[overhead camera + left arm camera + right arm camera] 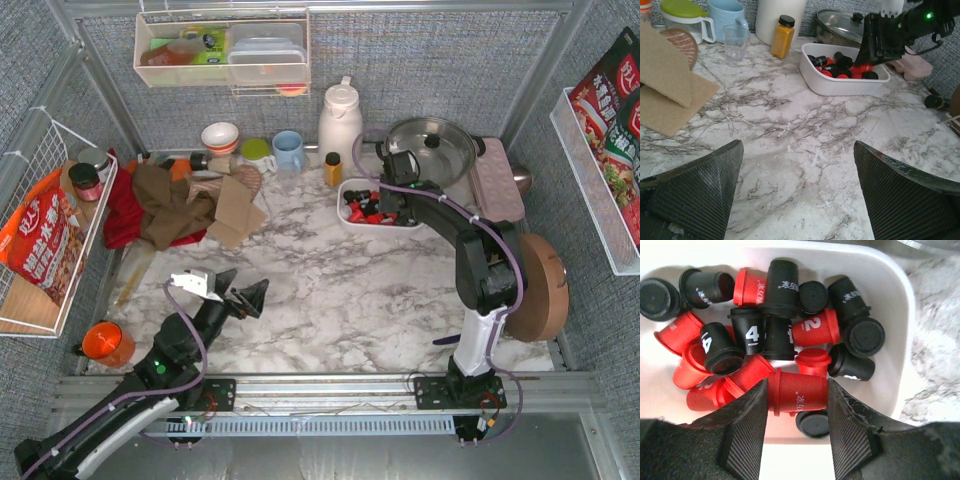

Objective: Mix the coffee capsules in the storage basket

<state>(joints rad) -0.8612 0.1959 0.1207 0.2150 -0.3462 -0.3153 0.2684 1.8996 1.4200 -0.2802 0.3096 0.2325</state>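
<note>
The storage basket [347, 216], a shallow white tray, stands at the back middle of the marble table and holds several red and black coffee capsules [366, 208]. My right gripper [396, 204] is lowered over the basket's near side, shut on a red capsule [799, 392] that lies crosswise between its fingers [747, 427]. Other capsules [760, 335] lie jumbled beyond it, against the basket wall [897, 300]. My left gripper [797, 185] hovers wide open over bare marble at the near left, far from the basket [832, 86].
A black-capped yellow bottle [333, 168], white jug [340, 120], lidded pot [430, 148] and pink tray [497, 178] crowd around the basket. Cardboard [235, 210], cloth [165, 205] and mugs [289, 150] sit at back left. A round wooden board [542, 285] leans at right.
</note>
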